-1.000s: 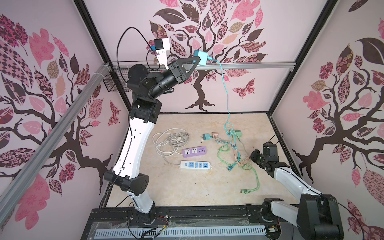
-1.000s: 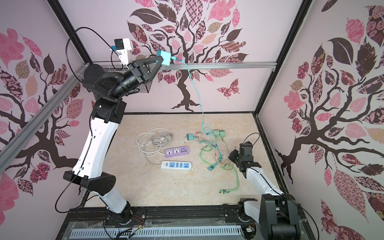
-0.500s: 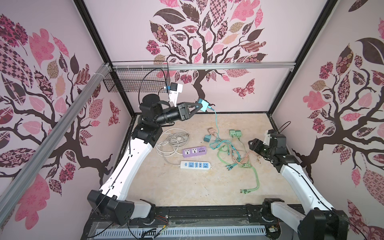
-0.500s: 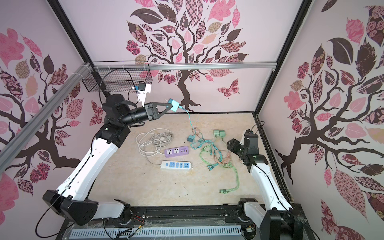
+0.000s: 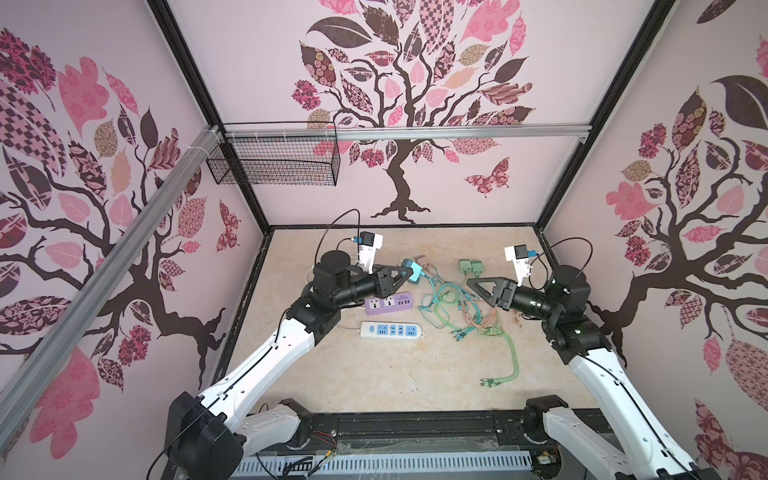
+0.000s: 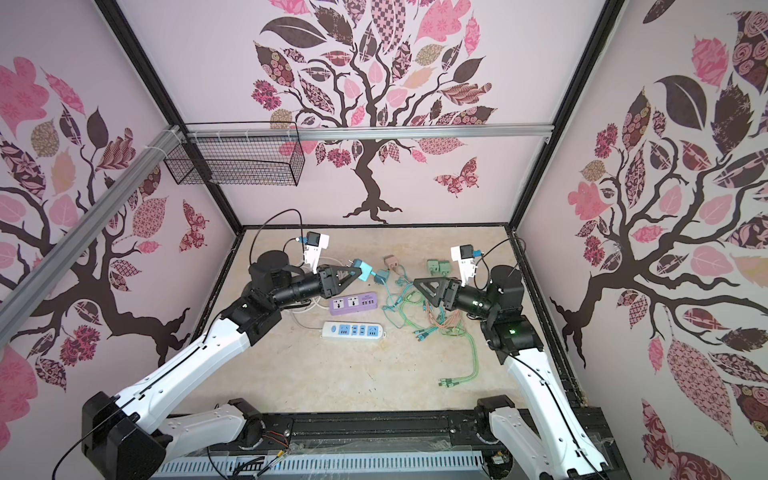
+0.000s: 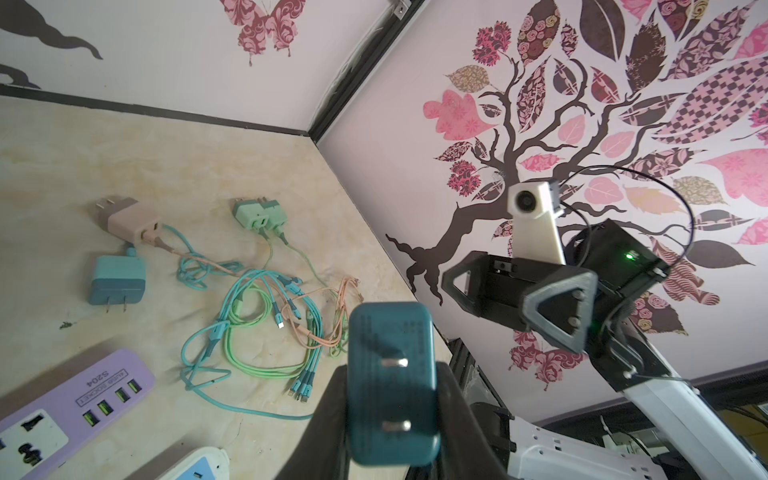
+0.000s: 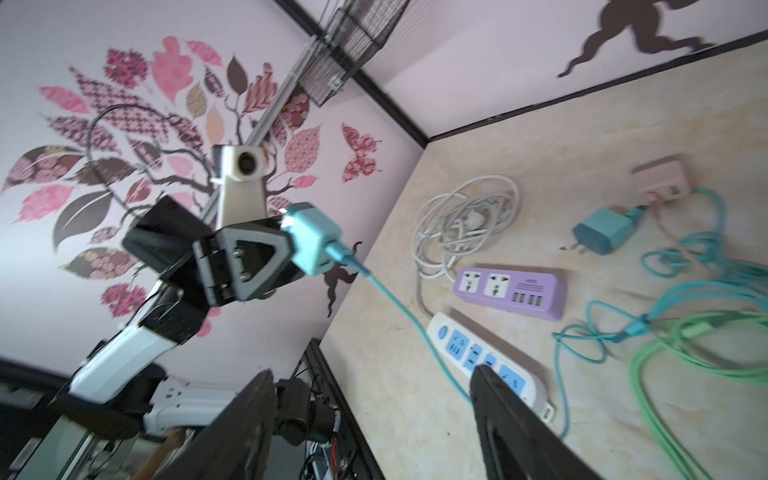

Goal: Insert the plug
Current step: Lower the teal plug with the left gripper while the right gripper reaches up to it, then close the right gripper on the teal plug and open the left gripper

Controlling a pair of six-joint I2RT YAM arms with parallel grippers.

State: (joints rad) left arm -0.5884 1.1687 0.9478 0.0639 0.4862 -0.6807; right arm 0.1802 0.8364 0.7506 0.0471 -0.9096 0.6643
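The left pincer (image 5: 402, 276), clamped on the blue plug (image 5: 412, 270), has come down near the purple strip (image 5: 390, 302); the right pincer (image 5: 473, 284) spread apart to help.

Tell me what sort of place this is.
Probably a robot training booth: decorated walls box in a small table, two robot arms are mounted at its front edge, and a purple power strip and chargers lie out as props.
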